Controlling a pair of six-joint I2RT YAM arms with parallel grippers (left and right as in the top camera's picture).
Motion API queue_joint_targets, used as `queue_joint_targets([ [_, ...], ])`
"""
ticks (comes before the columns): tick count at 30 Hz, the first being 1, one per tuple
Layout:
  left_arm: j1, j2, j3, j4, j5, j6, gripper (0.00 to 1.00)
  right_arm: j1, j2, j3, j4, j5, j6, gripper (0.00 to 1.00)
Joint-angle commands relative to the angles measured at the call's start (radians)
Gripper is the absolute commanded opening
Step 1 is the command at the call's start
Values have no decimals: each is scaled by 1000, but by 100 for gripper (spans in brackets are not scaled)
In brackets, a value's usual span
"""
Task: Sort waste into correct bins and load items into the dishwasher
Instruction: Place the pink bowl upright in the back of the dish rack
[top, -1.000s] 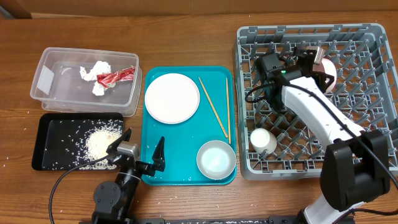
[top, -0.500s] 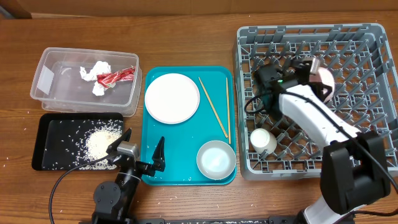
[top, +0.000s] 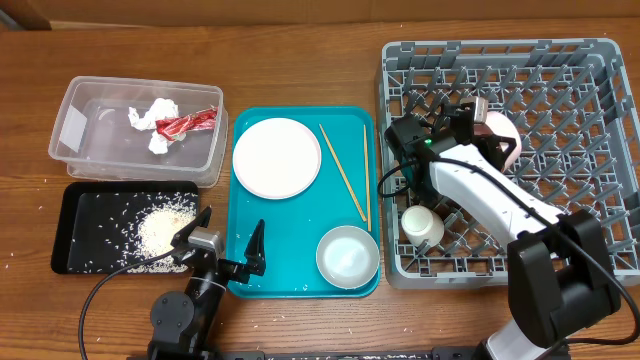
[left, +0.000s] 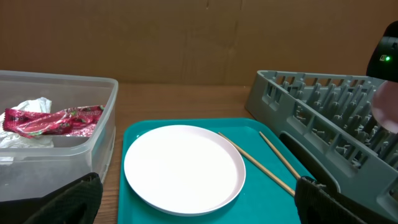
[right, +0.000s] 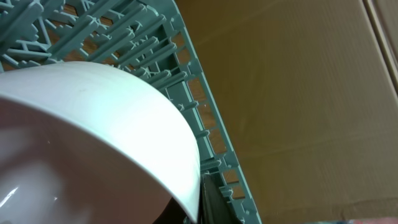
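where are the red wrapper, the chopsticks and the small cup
red wrapper (top: 186, 122): overhead view, middle of its crinkled foil
chopsticks (top: 343, 173): overhead view, mid-shaft of the slanted stick
small cup (top: 422, 224): overhead view, centre of its white top

The surface (top: 300, 60) under me is brown wood grain. The dish rack (top: 600, 150) is plain grey, and the tray (top: 300, 270) is flat teal. The large plate (top: 277, 157), bowl (top: 347, 255), cup (top: 422, 224) and tissue (top: 150, 115) are white. The small plate (right: 93, 118) is glossy white, tinged pink. The chopsticks (top: 343, 172) are pale tan. The wrapper (left: 56, 119) is red with paler flecks. White rice (top: 160, 232) speckles the black tray (top: 90, 215). The tub (top: 210, 150) is clear with a white label (top: 72, 127). My right arm (top: 500, 195) is white with black joints.
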Motion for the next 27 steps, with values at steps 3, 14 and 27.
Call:
queue_joint_targets([
  [3,-10,-10,-7,3,2,18,100,-58,14,66,14,-43,3,4],
  [14,-10,-10,-7,3,2,18,100,-86,14,94,146,-109,-137,4],
  [27,-10,-10,-7,3,2,18,100,5,14,66,-13,-181,-76,10],
])
